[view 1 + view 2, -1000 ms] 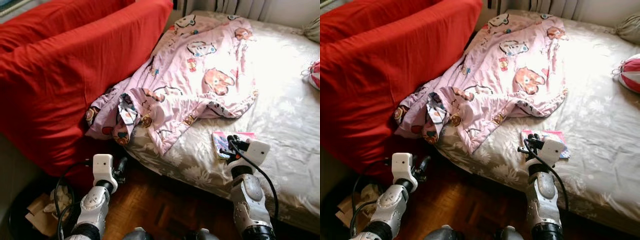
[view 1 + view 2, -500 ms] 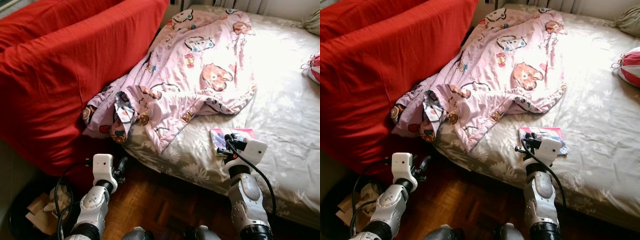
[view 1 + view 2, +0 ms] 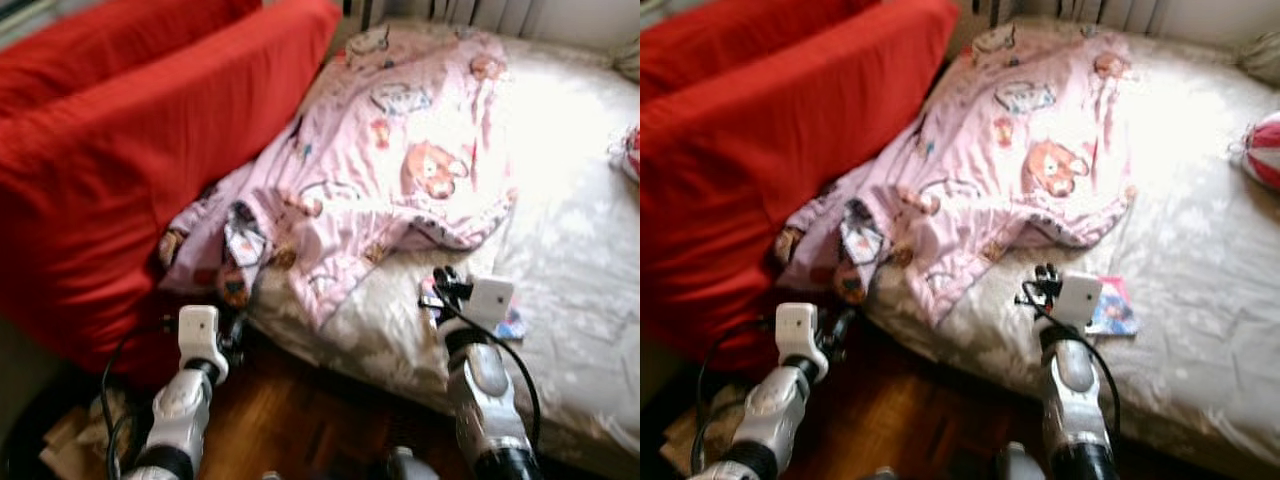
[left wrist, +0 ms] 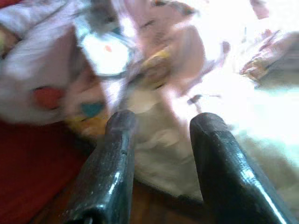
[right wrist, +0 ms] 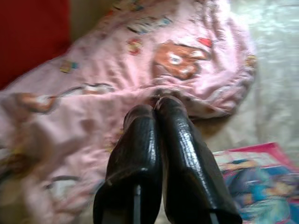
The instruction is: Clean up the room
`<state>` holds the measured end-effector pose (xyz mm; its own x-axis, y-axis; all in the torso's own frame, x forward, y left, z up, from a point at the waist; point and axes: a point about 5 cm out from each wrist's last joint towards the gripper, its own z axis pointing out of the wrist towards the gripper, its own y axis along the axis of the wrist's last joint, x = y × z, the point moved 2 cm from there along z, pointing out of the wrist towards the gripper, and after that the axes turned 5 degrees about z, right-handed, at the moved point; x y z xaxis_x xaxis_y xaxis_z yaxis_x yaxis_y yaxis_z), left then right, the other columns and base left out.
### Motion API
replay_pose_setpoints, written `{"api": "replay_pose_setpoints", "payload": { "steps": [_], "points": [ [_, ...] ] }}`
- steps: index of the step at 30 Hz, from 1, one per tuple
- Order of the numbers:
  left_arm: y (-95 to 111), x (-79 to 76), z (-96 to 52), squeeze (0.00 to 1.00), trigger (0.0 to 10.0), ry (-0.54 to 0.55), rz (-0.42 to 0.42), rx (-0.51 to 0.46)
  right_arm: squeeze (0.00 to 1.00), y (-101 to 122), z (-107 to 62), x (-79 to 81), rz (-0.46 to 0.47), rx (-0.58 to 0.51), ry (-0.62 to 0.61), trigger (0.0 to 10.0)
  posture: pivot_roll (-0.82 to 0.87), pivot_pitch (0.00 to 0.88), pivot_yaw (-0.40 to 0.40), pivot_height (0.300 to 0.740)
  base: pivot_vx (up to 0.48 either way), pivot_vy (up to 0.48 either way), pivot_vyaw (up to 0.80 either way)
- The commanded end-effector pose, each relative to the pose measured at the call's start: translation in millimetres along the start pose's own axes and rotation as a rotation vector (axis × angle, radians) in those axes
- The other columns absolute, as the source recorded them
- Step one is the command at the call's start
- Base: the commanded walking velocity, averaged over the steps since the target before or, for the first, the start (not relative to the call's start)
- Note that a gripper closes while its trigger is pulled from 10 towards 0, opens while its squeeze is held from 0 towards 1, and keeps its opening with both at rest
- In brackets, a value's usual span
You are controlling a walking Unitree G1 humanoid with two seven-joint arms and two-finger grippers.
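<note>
You're approaching: right gripper (image 5: 156,108) pressed closed, empty, pink blanket (image 5: 117,93) just ahead, book (image 5: 254,184) beside; open first.

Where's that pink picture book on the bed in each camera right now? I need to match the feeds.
Left eye view: book, mostly hidden behind the right gripper.
Right eye view: just right of that gripper, on the bed.
Left wrist view: cannot make it out.
Right wrist view: at a corner, beside the fingers.
Shared landmark: the pink cartoon blanket.
</note>
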<state>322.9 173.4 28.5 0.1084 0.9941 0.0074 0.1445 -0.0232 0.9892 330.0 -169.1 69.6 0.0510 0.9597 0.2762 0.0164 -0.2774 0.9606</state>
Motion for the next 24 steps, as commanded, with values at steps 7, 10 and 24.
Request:
{"api": "replay_pose_setpoints", "payload": {
  "steps": [7, 10, 24],
  "points": [
    [-4.6, 10.4, -4.9, 0.00, 10.0, 0.032, 0.021, 0.018, 0.00, -0.6, 0.4, 4.9, 0.000, 0.000, 0.011, 10.0, 0.07, 0.186, 0.014, 0.702, 0.134, 0.000, -0.58],
    [-4.1, 10.8, -5.2, 0.00, 10.0, 0.035, 0.017, 0.012, 0.00, -1.2, -0.3, 3.6, -0.002, 0.000, 0.002, 10.0, 0.07, 0.189, 0.013, 0.702, 0.000, 0.000, 0.00],
    [9.4, 8.4, -1.5, 0.00, 10.0, 0.031, 0.010, -0.054, 0.00, 0.9, -2.2, -0.3, -0.003, -0.020, -0.012, 10.0, 0.07, 0.191, 0.012, 0.702, 0.000, 0.000, 0.00]
  ]
}}
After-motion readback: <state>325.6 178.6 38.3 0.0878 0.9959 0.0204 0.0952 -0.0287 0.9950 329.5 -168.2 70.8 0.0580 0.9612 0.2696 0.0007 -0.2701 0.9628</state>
